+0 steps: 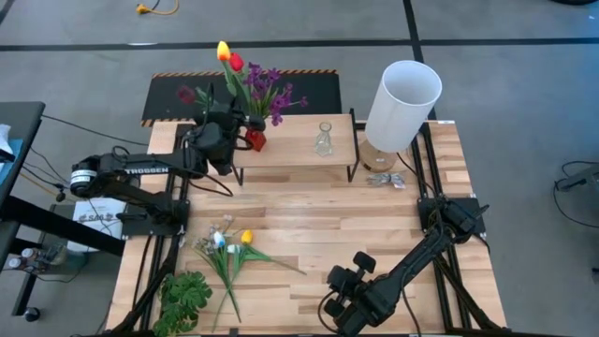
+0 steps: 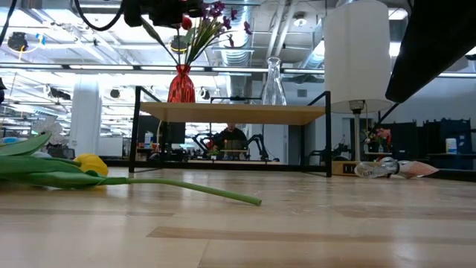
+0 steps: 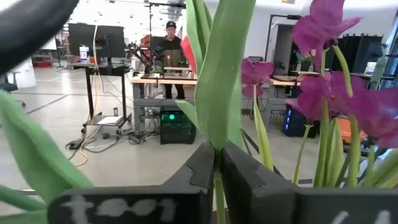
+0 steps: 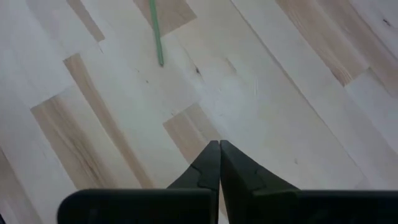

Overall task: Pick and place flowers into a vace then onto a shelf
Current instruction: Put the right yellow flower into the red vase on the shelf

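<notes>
A red vase stands on the shelf with yellow and red tulips and a purple bunch in it. My left gripper hovers above the vase, shut on a green stem. A clear glass vase stands empty on the shelf. More flowers lie flat on the table's near left. My right gripper hangs shut over the near table and touches nothing. My left gripper pinches a green flower stem between its two fingers, just below where the broad leaves branch off. The stem stands upright through the hold among the other flowers above the red vase; its lower end is hidden by the fingers.
A tall white cylinder stands at the shelf's right end, with a crumpled wrapper beside it. A leafy green plant lies at the near left corner. Bare wood lies in the middle of the table. A person shows behind the table.
</notes>
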